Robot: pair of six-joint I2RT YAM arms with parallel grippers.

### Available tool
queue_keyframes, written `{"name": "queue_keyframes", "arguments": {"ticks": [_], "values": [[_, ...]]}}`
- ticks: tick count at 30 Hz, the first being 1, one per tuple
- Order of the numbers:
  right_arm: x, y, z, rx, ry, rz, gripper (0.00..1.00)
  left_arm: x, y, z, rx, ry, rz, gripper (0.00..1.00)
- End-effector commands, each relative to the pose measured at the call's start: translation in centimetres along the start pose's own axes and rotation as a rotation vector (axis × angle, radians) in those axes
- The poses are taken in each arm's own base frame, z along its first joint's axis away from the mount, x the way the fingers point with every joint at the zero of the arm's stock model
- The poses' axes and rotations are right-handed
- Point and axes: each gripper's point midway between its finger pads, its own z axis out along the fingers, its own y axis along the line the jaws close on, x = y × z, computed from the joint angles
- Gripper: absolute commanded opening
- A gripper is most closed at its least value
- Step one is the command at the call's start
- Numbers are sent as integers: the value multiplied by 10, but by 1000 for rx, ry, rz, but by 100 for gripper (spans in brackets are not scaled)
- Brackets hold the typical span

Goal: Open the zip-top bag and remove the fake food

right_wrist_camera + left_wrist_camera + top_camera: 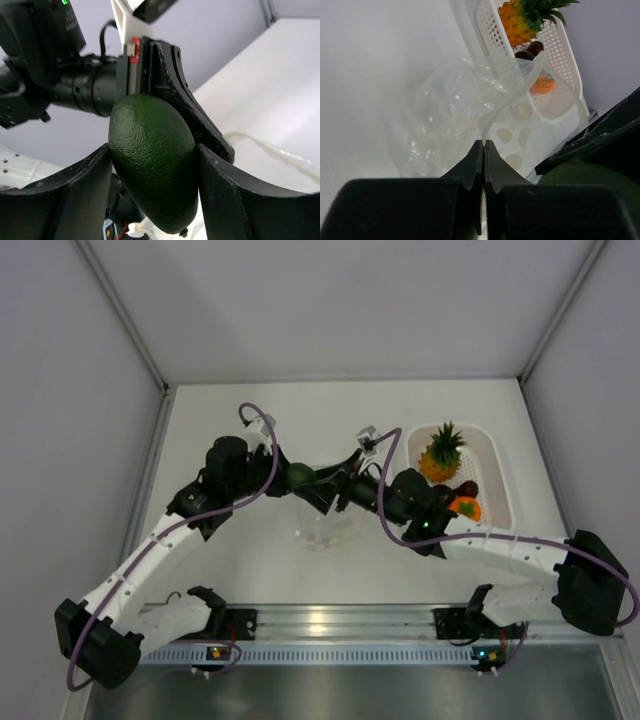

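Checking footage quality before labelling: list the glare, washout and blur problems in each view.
Top external: glare streak on the metal rail; the clear zip-top bag nearly vanishes against the white table. Left wrist: bag washed out by bright light, the shut left hand a near-black silhouette. Right wrist: toy avocado sharp, its pebbled skin evenly lit.

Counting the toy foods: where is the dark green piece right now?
The dark green piece is clamped in the right gripper, near the middle of the table in the top view, next to the zip-top bag and left of the white basket.
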Motion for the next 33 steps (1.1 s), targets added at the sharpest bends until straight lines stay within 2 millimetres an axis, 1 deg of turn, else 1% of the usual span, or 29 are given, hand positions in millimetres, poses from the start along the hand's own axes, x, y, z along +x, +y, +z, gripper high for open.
{"name": "queue_keyframes", "arguments": {"ticks": [1,2,3,4,6,7,8,10,11,12,13,14,15,16,17,18,19,20,21,22,23,24,25,26,27,28,30,31,33], "values": [[-61,63,-1,-251,-214,20,15,-16,-15,2,63,-76,-9,0],[-66,68,-2,-267,-230,22,15,-16,-13,2,51,-82,-19,0],[-70,69,-3,-268,-243,21,15,-20,-9,2,21,-108,-24,0],[-79,75,-7,-283,-269,11,15,-20,-5,2,5,-114,-33,0],[-85,75,-10,-272,-294,4,15,-24,-2,0,-17,-140,-48,0],[-92,73,-13,-247,-306,-19,15,-26,2,-1,-37,-156,-54,0],[-90,64,-11,-187,-280,-28,15,-27,4,-2,-46,-167,-55,0],[-96,58,-16,-125,-270,-81,15,-31,9,-5,-80,-196,-57,0],[-92,46,-17,-55,-237,-87,15,-32,11,-5,-90,-204,-59,0],[-92,42,-21,-33,-230,-97,15,-33,14,-6,-102,-213,-60,0],[-103,40,-30,-1,-256,-121,15,-34,16,-5,-113,-218,-59,0],[-105,33,-35,39,-252,-128,15,-35,18,-6,-125,-226,-57,0],[-101,17,-41,124,-227,-134,15,-36,19,-6,-129,-231,-57,0],[-109,16,-52,146,-242,-158,15,-37,20,-6,-135,-233,-57,0],[-112,9,-59,184,-244,-165,15,-38,21,-7,-145,-238,-57,0],[-115,-1,-73,247,-241,-168,15,-39,21,-7,-148,-239,-54,0],[-116,-7,-80,277,-239,-181,15,-39,22,-7,-153,-240,-52,0],[-123,-19,-89,340,-254,-186,15,-41,22,-8,-157,-243,-47,0],[-117,-31,-102,403,-212,-194,15,-41,23,-9,-165,-245,-46,0],[-118,-42,-110,457,-204,-204,15,-43,23,-9,-166,-249,-43,0],[-122,-60,-123,552,-205,-217,16,-43,23,-9,-169,-248,-39,0],[-123,-69,-132,606,-199,-229,16,-44,23,-10,-170,-249,-37,0],[-112,-85,-144,677,-141,-244,17,-47,22,-12,-170,-255,-34,0],[-116,-103,-158,762,-145,-252,17,-46,21,-12,-171,-252,-29,0],[-115,-113,-168,818,-141,-249,17,-48,21,-13,-173,-257,-29,0],[-112,-133,-186,909,-120,-248,17,-49,20,-14,-171,-258,-24,0],[-113,-149,-206,1002,-124,-241,18,-52,19,-16,-176,-264,-18,0],[-116,-163,-223,1076,-134,-240,18,-51,19,-16,-179,-257,-16,0],[-111,-181,-240,1165,-101,-226,18,-52,19,-18,-181,-257,-9,0]]}}
